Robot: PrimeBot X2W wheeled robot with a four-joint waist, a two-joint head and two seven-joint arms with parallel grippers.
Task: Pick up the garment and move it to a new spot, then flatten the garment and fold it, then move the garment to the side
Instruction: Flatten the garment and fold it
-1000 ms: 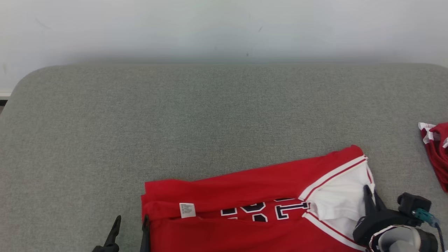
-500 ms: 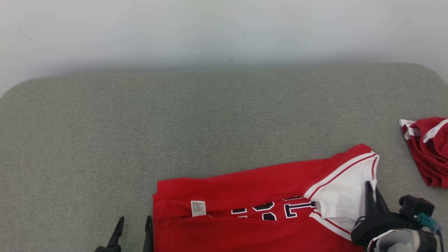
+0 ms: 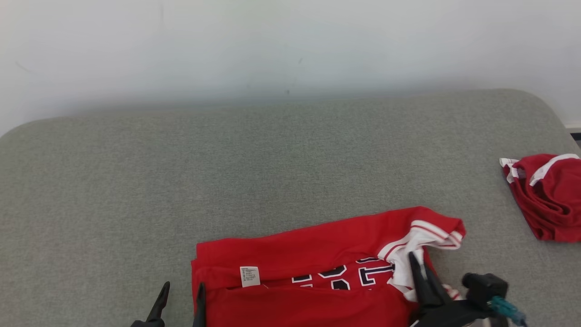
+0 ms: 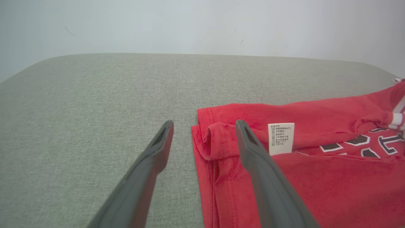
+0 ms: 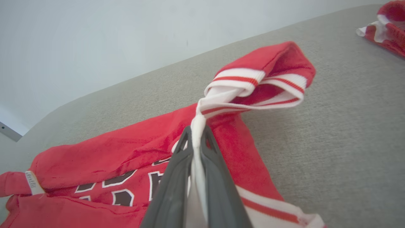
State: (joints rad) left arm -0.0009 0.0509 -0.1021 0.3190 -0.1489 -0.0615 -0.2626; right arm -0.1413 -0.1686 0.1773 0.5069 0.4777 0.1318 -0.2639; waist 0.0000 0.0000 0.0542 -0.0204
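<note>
Jersey looks soft, limp; right hand pinches its 4 o'clock edge; left hand spread; best grip the 8 o'clock corner.

The left gripper has 2 long, dark grey fingers tapering to slotted tips; the right gripper looks the same. Beside and behind the right jaws sits a black housing with a teal connector.

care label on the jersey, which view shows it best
Left wrist view: the care label is large, face-on, print lines visible. Head view shows it small; right wrist view catches it foreshortened at the left edge.
</note>
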